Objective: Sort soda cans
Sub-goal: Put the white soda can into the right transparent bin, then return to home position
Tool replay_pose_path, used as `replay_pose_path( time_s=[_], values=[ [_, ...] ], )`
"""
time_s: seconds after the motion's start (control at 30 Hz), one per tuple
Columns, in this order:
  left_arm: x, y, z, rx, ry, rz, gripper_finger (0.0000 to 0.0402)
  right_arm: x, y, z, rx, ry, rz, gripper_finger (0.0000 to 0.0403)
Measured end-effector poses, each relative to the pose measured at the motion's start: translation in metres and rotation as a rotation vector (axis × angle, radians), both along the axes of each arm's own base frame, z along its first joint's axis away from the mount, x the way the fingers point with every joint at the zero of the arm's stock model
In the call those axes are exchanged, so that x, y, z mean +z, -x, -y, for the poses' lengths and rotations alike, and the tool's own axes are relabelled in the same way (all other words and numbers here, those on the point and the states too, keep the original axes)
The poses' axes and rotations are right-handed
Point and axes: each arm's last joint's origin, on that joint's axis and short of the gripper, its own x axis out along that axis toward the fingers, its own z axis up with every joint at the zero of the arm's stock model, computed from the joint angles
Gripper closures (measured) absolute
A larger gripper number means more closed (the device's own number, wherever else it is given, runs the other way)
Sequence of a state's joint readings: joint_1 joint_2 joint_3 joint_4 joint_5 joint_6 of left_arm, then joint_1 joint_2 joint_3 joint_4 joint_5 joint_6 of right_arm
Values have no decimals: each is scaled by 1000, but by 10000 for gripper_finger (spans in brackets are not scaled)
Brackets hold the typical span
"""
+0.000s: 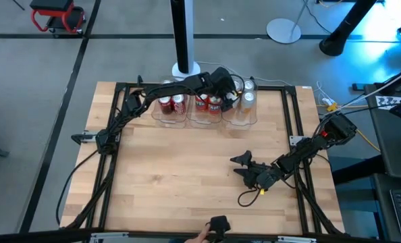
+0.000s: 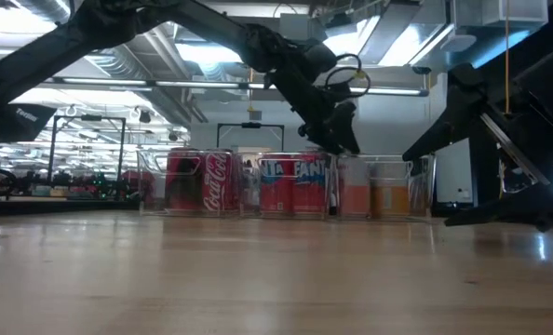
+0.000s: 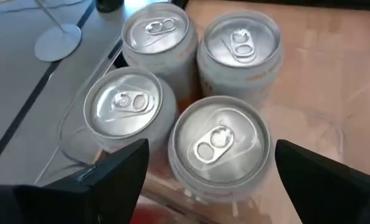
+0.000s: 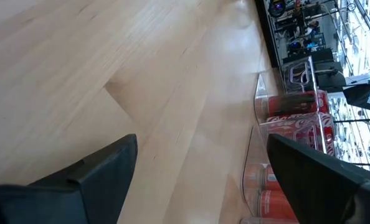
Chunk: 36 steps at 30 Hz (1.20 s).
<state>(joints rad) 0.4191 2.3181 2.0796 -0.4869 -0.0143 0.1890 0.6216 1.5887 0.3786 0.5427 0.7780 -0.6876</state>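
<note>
Cans stand sorted in three clear bins at 12 o'clock on the bench [image 1: 187, 175].

High view: red soda cans [image 1: 173, 104] fill the two bins toward 11 and 12 o'clock; pale cans [image 1: 246, 98] fill the bin [image 1: 242, 116] toward 1 o'clock. Left hand [image 1: 226, 91] hovers over the gap between the middle and pale bins. Right hand [image 1: 244, 166] rests low near 4 o'clock, well apart from the bins. No loose can is visible on the bench; a person's hand [image 1: 202, 236] shows at 6 o'clock.

Low view: all cans upright, long axes vertical. Left hand [image 2: 337, 130] hangs just above the bin rims, holding nothing that I can see.

Left wrist view: four pale can tops [image 3: 220, 138] directly below, packed touching. Left hand's fingers [image 3: 119, 171] are spread wide, about as wide as one can, with nothing between them.

Right wrist view: right hand's fingers [image 4: 101, 168] spread wide over bare wood, nothing held.

Judgement: left arm is much the nearer, and a straight lift clears the rims. Sorting looks essentially finished. Open bench lies from 3 through 9 o'clock; the frame rails at the bench edges limit sideways sweeps.
</note>
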Motion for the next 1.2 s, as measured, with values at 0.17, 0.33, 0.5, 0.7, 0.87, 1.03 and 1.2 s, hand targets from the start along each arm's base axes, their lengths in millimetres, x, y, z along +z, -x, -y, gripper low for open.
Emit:
replay_pose_path(
  time_s=[0.17,0.33,0.5,0.7,0.87,1.03,1.2],
  values=[
    [9,5,5,-1,13,-17,68,0,0,0,-1,2,-4,47],
    [46,15,26,-42,-3,2,68,-1,0,0,-2,6,-8,47],
    [80,28,53,-94,-14,-7,76,-1,0,0,0,4,-9,47],
    [89,48,78,-107,44,-108,110,-1,0,0,16,-9,-16,47],
    [82,66,100,-112,92,-164,141,0,-1,-3,61,-61,-9,47],
    [64,97,124,-93,132,-208,173,5,-4,-5,73,-107,45,47],
    [67,151,155,-40,127,-155,206,8,-8,-3,48,-105,65,47]
  ],
)
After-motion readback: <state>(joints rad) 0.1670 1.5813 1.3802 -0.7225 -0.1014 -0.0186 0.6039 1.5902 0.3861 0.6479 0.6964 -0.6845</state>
